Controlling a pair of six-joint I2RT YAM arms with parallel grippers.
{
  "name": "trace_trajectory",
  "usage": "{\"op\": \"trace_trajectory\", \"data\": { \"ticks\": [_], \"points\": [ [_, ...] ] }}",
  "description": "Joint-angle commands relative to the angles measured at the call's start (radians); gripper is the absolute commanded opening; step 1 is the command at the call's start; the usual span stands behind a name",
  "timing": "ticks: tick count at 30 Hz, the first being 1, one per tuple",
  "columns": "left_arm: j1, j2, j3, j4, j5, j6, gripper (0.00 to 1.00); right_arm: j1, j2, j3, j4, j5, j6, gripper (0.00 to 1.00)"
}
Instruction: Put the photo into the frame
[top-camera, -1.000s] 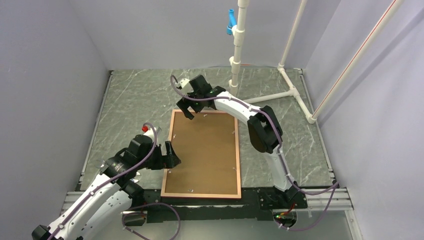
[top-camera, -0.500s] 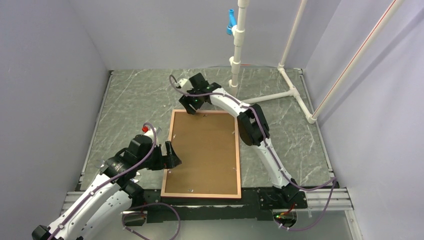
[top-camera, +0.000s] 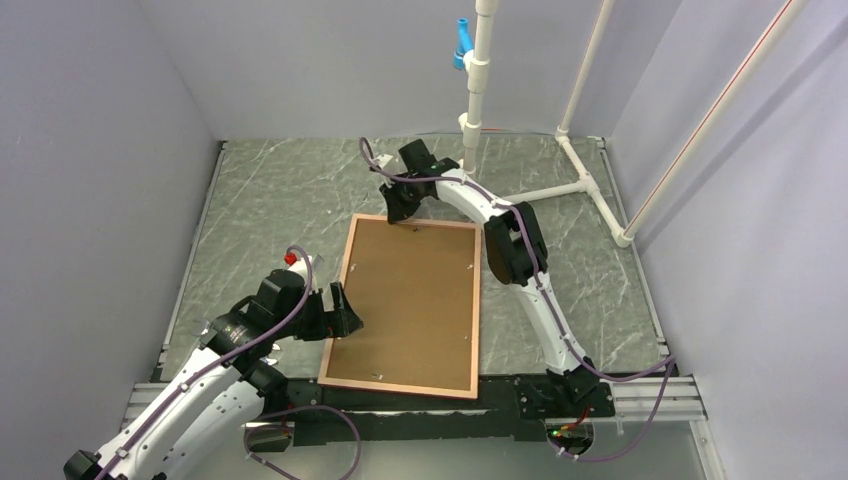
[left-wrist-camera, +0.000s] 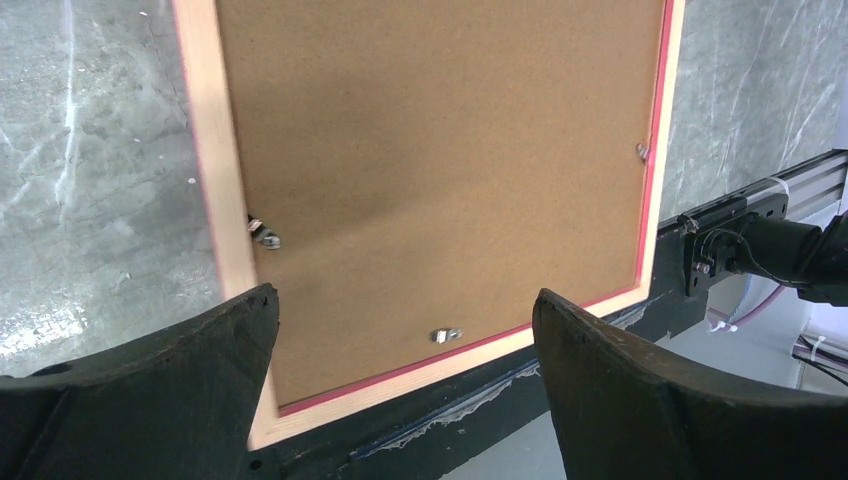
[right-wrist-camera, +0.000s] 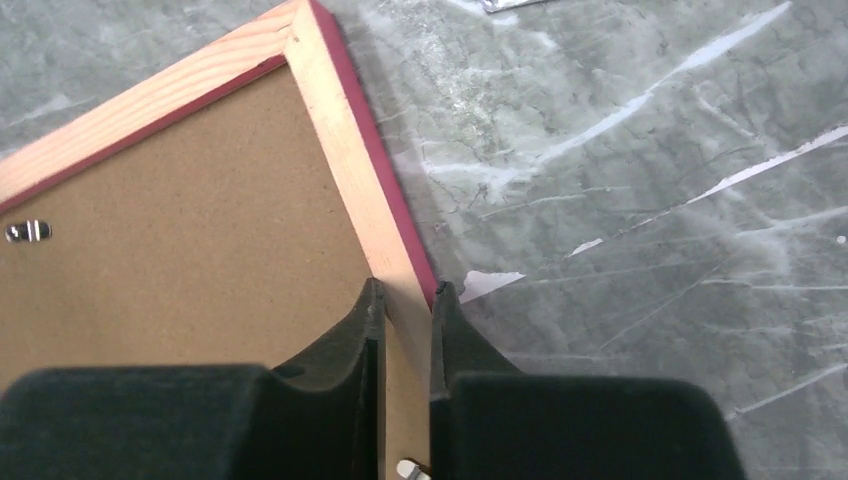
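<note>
The frame (top-camera: 474, 300) lies face down on the marble table, its light wood border edged in pinkish red around a brown backing board (top-camera: 410, 300). My right gripper (top-camera: 402, 214) is shut on the frame's far rail near the corner. In the right wrist view its fingers (right-wrist-camera: 405, 292) pinch the wood border (right-wrist-camera: 340, 130) from both sides. My left gripper (top-camera: 345, 310) stands open beside the frame's left edge, touching nothing. In the left wrist view its wide jaws (left-wrist-camera: 405, 298) span the near corner of the frame (left-wrist-camera: 205, 150). The photo is out of view.
A white pipe stand (top-camera: 470, 100) with a blue clip (top-camera: 461, 45) rises at the back, its legs spreading to the right. A black rail (top-camera: 500, 400) runs along the near table edge. Small metal turn clips (left-wrist-camera: 445, 335) dot the backing board. Walls enclose three sides.
My right gripper moved right along the frame's far edge and closed onto the rail. The frame has turned slightly, its far end shifted right. The left arm has not moved.
</note>
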Motion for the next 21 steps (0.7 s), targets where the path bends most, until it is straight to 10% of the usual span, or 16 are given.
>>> {"op": "trace_trajectory", "data": {
  "ticks": [1, 12, 21],
  "points": [
    [-0.003, -0.009, 0.015, 0.001, 0.007, -0.013, 0.99, 0.015, -0.008, -0.049, -0.083, 0.074, 0.006, 0.0],
    [-0.004, -0.011, 0.022, -0.025, -0.002, -0.033, 0.99, 0.018, -0.219, -0.195, -0.085, 0.255, 0.218, 0.0],
    [-0.004, -0.004, 0.023, -0.036, -0.013, -0.054, 0.99, 0.018, -0.525, -0.685, 0.066, 0.317, 0.322, 0.0]
  ]
}}
